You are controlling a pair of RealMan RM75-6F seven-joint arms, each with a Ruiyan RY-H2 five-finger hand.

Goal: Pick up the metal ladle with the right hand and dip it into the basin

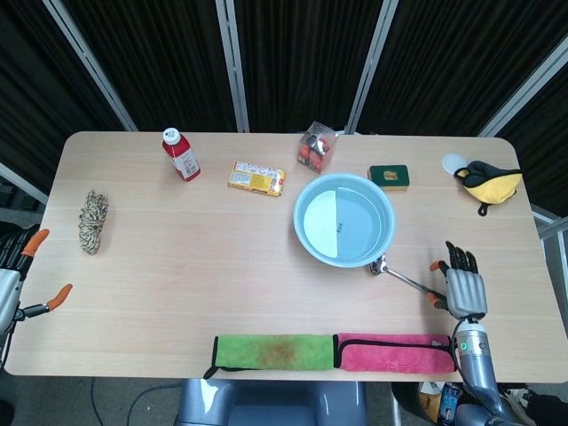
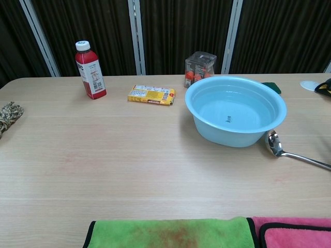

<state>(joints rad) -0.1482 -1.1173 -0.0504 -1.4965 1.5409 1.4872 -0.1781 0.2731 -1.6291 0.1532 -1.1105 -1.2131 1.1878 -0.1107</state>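
Observation:
The metal ladle (image 1: 401, 275) (image 2: 289, 151) lies flat on the table, its bowl touching the near right side of the light blue basin (image 1: 344, 219) (image 2: 236, 109) and its handle running out to the right. My right hand (image 1: 464, 286) hovers at the handle's far end, fingers spread, holding nothing; the chest view does not show it. My left hand (image 1: 16, 280) hangs off the table's left edge with fingers apart and nothing in it. The basin holds water.
A green cloth (image 1: 272, 350) and a pink cloth (image 1: 395, 352) lie along the front edge. Along the back stand a red bottle (image 1: 180, 153), a yellow packet (image 1: 256, 177), a clear snack box (image 1: 317, 146), a green sponge (image 1: 389, 176) and a yellow-black item (image 1: 490, 184). A rope coil (image 1: 92, 220) lies at the left.

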